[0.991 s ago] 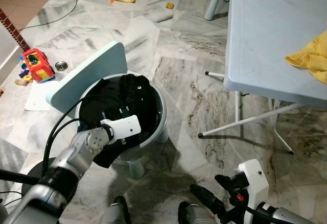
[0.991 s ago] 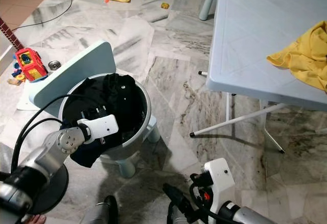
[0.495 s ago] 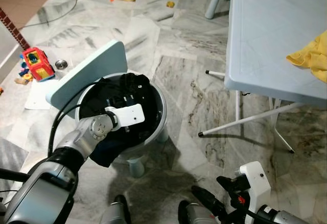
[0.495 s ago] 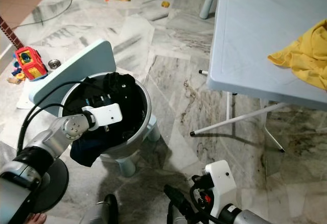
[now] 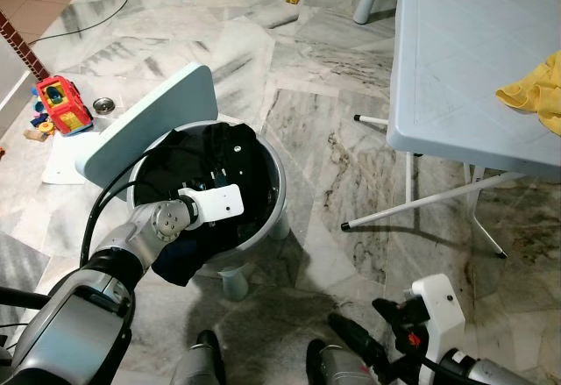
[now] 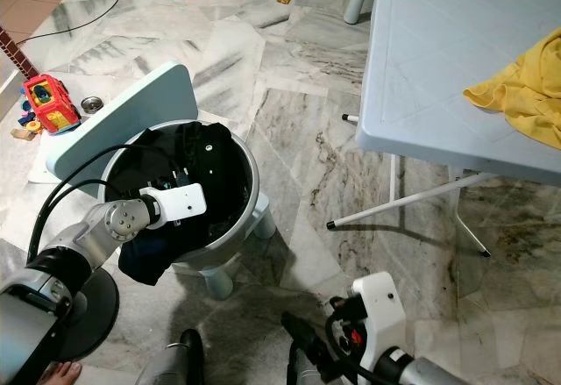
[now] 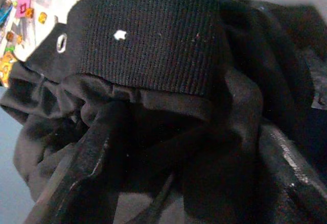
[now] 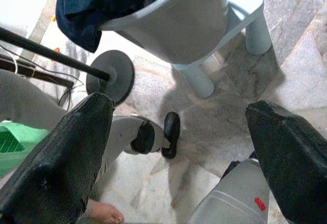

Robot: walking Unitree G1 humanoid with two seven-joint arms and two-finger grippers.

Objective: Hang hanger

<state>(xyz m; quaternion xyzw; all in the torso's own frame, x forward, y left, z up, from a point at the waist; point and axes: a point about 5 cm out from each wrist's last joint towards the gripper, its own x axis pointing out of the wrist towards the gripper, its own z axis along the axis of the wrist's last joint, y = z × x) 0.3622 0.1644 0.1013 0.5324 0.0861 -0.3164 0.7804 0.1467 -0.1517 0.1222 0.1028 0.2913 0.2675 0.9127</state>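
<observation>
Head view first: your left arm reaches into the pale grey laundry basket (image 5: 275,194), the one on a stubby-legged chair with its light blue backrest behind it. The white wrist sits right over the heap of black clothes (image 5: 226,153), and the fingers are down in the fabric, so this angle doesn't show them. One dark garment (image 6: 145,253) flops out over the near rim. Off to the right there's a folding table (image 5: 465,43) with a yellow cloth (image 5: 536,96) on its edge. A red toy (image 5: 54,110) sits on the marble floor, well off to the left.

Left wrist view: the left gripper (image 7: 194,183) has both fingers (image 7: 97,152) spread wide, with bunched black cloth lying between them, not pinched. Just past them is a ribbed waistband (image 7: 153,40) with a metal eyelet (image 7: 61,43). As for the hanger, I honestly can't pick it out in all that black.

Right wrist view: your right gripper (image 8: 179,147) hangs low by the robot's legs, fingers (image 8: 66,157) wide apart and holding nothing. Beyond it you can see the outside of the basket, the dark garment draped over its rim, and a round stand base (image 8: 110,73) on the floor.
</observation>
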